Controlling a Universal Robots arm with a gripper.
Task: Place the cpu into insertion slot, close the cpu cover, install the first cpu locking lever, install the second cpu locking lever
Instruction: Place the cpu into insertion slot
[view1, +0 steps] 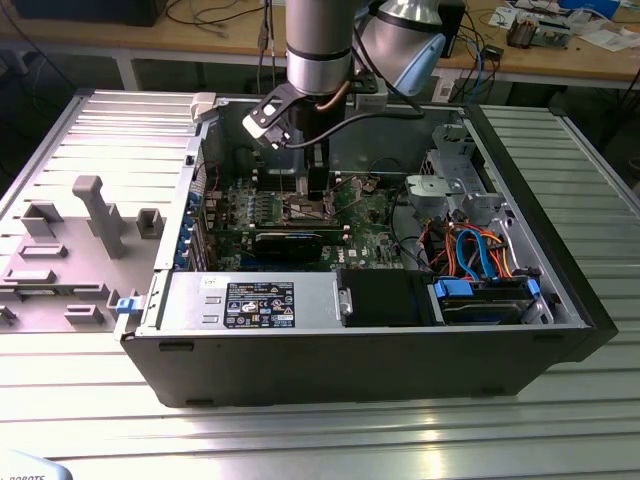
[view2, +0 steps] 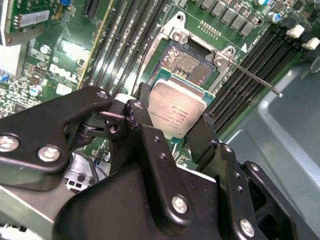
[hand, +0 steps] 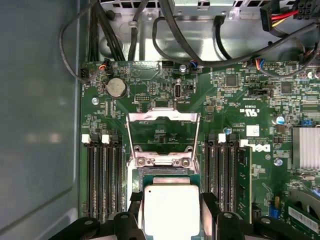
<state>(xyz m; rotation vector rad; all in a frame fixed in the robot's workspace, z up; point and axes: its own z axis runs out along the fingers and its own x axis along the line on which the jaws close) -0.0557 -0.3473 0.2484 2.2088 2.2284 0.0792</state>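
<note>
You have the flat, square, dull silver cpu (view2: 177, 112) clenched by two opposite edges between the black jaws. The second wrist view shows what the others do not: the square insertion slot (view2: 187, 62) with its dark centre lies partly bare just beyond the chip, and a thin silver wire lever (view2: 254, 80) sticks out over the long black memory slots (view2: 252, 52). In the first wrist view the chip covers that socket, but the silver windowed cpu cover (hand: 162, 116) stands raised open over the green circuit board (hand: 240, 90). You cannot tell whether chip and socket touch. In the exterior view the grey arm (view1: 318, 40) reaches into the open black computer case (view1: 560, 300) on the ribbed metal desk (view1: 300, 440), and the chip is too small to make out.
</note>
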